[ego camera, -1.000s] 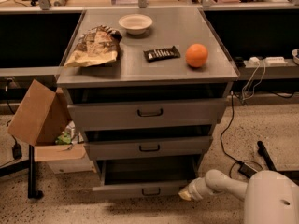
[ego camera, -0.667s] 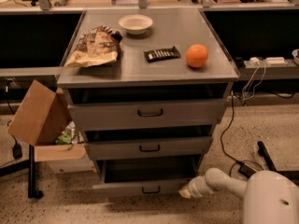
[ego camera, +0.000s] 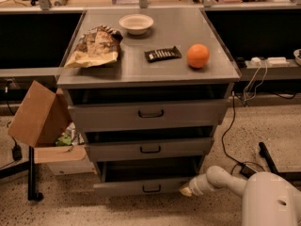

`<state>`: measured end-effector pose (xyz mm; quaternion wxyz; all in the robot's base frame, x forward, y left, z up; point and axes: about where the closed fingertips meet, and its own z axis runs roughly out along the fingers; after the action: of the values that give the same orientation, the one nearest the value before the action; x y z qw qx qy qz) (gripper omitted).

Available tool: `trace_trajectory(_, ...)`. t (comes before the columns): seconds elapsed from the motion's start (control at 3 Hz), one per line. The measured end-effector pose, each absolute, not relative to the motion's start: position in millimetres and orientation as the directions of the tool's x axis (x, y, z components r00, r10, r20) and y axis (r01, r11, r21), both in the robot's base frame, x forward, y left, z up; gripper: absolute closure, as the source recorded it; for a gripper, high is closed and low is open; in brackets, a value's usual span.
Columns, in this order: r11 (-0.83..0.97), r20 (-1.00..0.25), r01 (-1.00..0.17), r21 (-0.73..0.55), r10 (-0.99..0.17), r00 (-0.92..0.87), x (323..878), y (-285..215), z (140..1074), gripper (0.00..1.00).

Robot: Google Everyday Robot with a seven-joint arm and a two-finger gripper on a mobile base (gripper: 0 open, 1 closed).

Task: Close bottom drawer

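A grey metal cabinet has three drawers, all pulled out a little. The bottom drawer is the lowest, with a short front panel and a small dark bar handle; it stands open, with a dark gap above it. My gripper reaches in from the lower right on a white arm. It is at the right end of the bottom drawer's front, touching or nearly touching it.
The middle drawer and top drawer overhang above. On the cabinet top lie a chip bag, a white bowl, a dark snack bar and an orange. A cardboard box stands left. Cables trail on the floor to the right.
The gripper has stayed at the right end of the bottom drawer's front. The drawer has moved in a little.
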<state>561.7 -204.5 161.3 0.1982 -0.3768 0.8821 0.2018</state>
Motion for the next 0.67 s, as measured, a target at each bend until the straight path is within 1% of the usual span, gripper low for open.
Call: trace_trajectory(0.67,0.638,-0.512,-0.742,0.205,-0.577,-0.637,582.4,-206.4,163.5,1.00)
